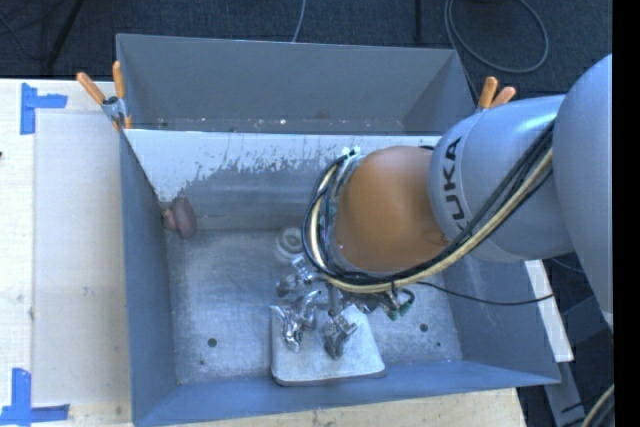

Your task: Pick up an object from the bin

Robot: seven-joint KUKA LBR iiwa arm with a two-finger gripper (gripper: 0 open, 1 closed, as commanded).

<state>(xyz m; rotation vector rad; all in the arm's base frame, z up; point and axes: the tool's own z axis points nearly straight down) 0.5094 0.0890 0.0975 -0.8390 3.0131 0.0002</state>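
Observation:
My gripper (pixel 315 335) is low in the front middle of the bin, under the orange wrist cover. Its two metal fingers (pixel 293 328) stand apart, so it is open, and their tips rest on or just above a flat pale grey slab (pixel 345 365) with rounded corners lying on the floor by the front wall. I see nothing between the fingers. A small whitish round piece (pixel 290 240) lies just behind the gripper.
A small pinkish-brown lump (pixel 181 216) rests at the foot of the back slope on the bin's left. The arm and its cables cover the back right part of the floor. The left part of the floor is bare metal.

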